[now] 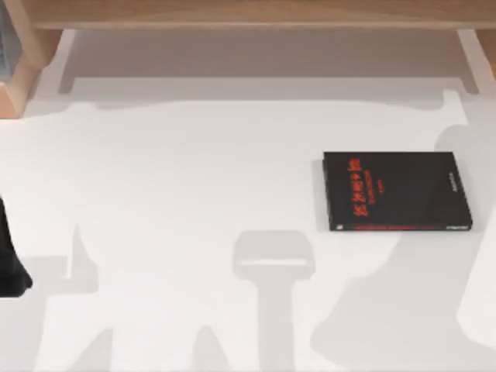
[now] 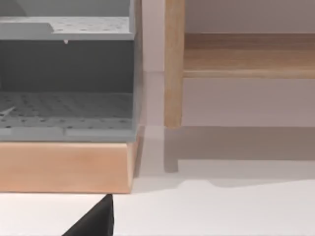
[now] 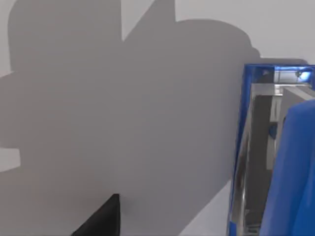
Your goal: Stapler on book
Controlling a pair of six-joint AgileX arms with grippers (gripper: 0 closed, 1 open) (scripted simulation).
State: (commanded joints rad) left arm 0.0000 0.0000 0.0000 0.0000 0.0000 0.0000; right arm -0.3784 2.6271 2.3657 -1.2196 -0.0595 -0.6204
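Note:
The black book (image 1: 395,191) with red lettering lies flat on the white table, right of the middle, with nothing on its cover. The bright blue stapler (image 3: 290,162), with shiny metal inside its open frame, appears very close in the right wrist view, resting on the white table in shadow. A black piece of my right gripper (image 3: 101,219) shows beside it, apart from it. My left arm (image 1: 9,263) is a dark shape at the table's left edge, and a black bit of my left gripper (image 2: 93,221) shows in the left wrist view.
A wooden shelf (image 1: 256,14) runs along the back of the table. At the back left, a grey perforated rack (image 2: 66,98) sits on a wooden base (image 2: 64,167), next to a wooden post (image 2: 173,64). Arm shadows fall across the white tabletop (image 1: 194,170).

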